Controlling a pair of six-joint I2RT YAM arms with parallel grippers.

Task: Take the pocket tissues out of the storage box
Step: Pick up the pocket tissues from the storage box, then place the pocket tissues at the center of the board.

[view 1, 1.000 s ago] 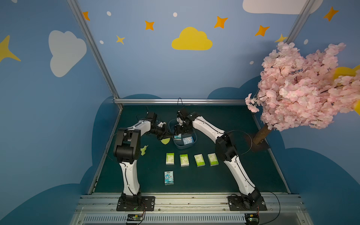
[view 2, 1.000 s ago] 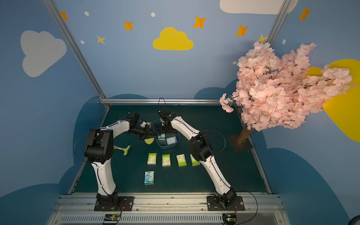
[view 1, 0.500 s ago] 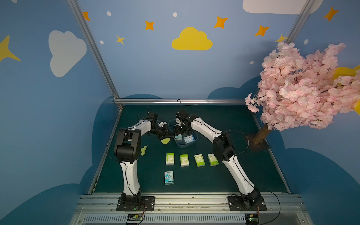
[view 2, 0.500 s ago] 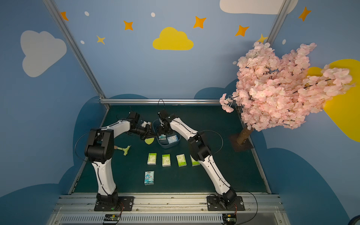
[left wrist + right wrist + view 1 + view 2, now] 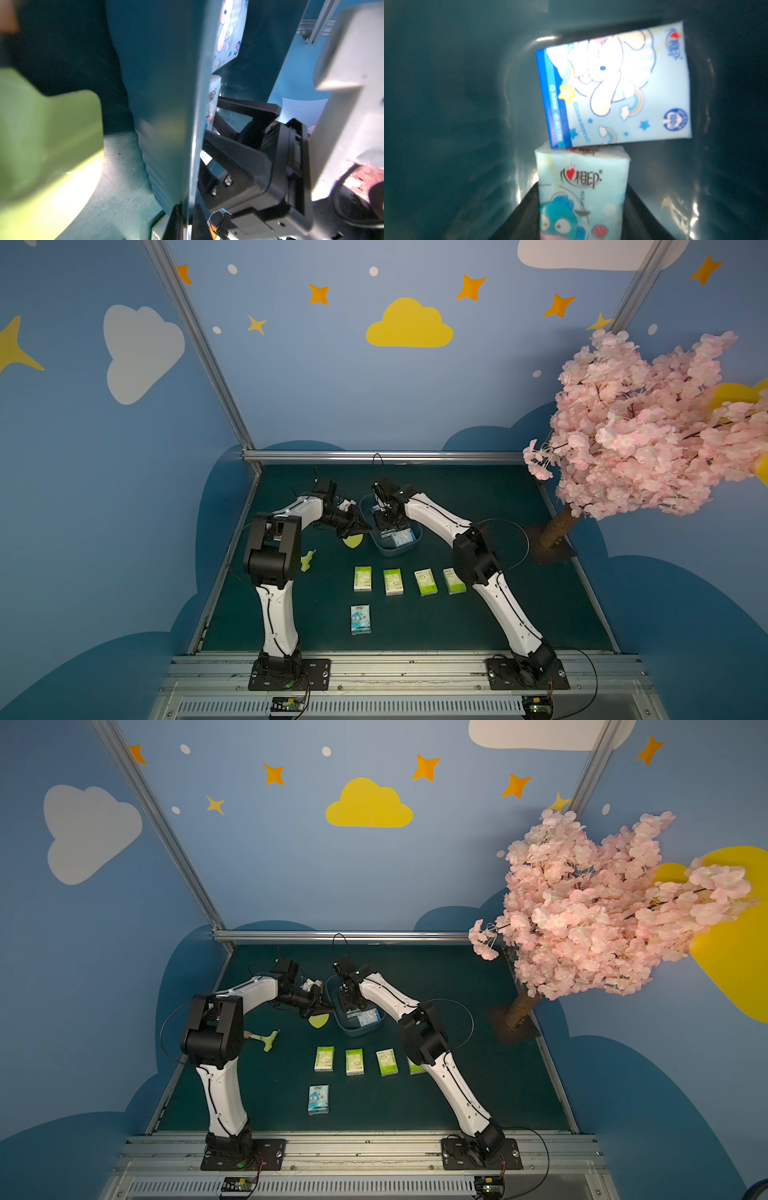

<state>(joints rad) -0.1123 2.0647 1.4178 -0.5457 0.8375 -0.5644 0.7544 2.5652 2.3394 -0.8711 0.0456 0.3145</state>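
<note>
Counter [image 5: 478,626]: dark green surface with blue walls painted with clouds and stars. Both arm bases stand at its near edge.
Storage box [image 5: 395,549]: blue-grey tub with rounded corners, toward the back of the counter between the two wrists. It shows in both top views [image 5: 359,1029].
Green pack row [image 5: 393,581]: four lime-green-and-white pocket tissues, flat, side by side on the counter in front of the box and outside it.
Lone blue pack [image 5: 360,619]: light blue with a cartoon figure. It lies on the counter nearer the arm bases, under the row's left end.
Cinnamoroll pack [image 5: 614,87]: light blue with a white long-eared figure, flat on the box floor.
Gripped pack [image 5: 581,197]: light blue with a blue cartoon face, inside the box. Its far end meets the Cinnamoroll pack's edge.
Right gripper [image 5: 582,187]: reaches down into the box. Its black fingers [image 5: 639,218] are set narrow against both long sides of the Gripped pack, holding it.
Left gripper [image 5: 360,526]: sits at the box rim on the left arm's side. Its fingers [image 5: 199,224] are nearly together, clamped on the box wall.
Trowel [image 5: 352,540]: yellow-green blade on the counter just beside the box, below the left gripper.
Small green tool [image 5: 266,1040]: pale green with a wooden handle, by the left arm's elbow.
Blossom tree [image 5: 644,427]: pink, at the counter's right side, well apart from the box.
</note>
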